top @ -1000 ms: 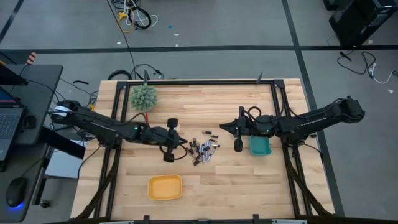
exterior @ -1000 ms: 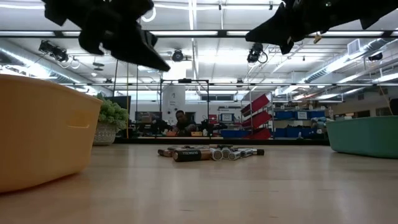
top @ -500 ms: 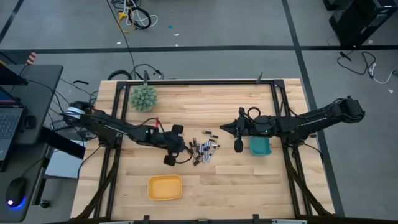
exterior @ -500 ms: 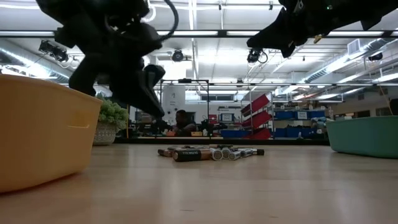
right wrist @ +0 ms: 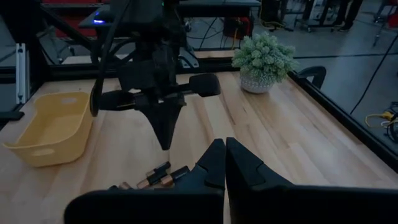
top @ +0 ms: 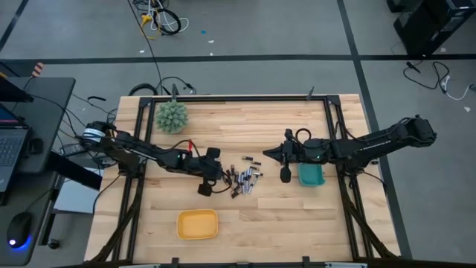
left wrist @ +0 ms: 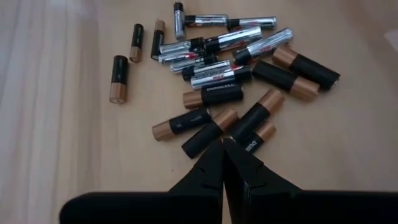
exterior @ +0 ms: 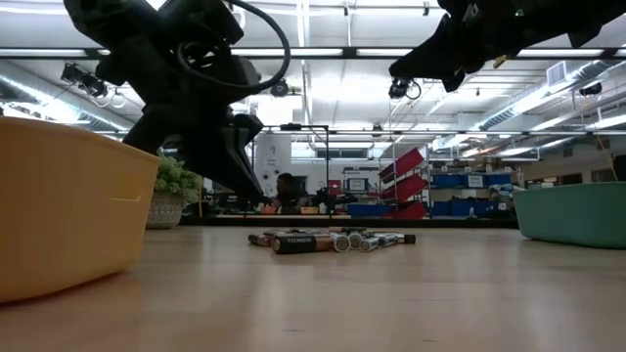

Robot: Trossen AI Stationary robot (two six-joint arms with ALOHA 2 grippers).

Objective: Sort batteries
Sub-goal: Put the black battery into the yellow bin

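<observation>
While my two arms hang over the table (top: 297, 216), I start with that broad wooden top, which lies under both of my grippers. The yellow tray (top: 197, 224) sits on it toward the front edge, below and slightly behind my left gripper (top: 221, 177) in the high view; in the low view the same tray (exterior: 68, 210) fills the near left. The teal tray (top: 311, 175) lies just beside my right gripper (top: 262, 154), on the side away from the pile, and it shows at the far right of the low view (exterior: 572, 213). The plant (top: 172, 116) stands at the table's back edge, well apart from my left gripper.

My left gripper points down at the table with its fingers pressed together, holding nothing; in the left wrist view its tip (left wrist: 222, 148) hovers right at the near edge of the batteries (left wrist: 224, 74). My right gripper waits higher up, on the other side of the pile, its fingers (right wrist: 214, 163) also pressed together and empty.

The batteries (top: 243, 178) lie in a loose heap between my two grippers, just ahead of the left tip. Black-and-copper cells lie nearest that tip, silvery ones farther off, and a few small ones sit apart from the heap.
</observation>
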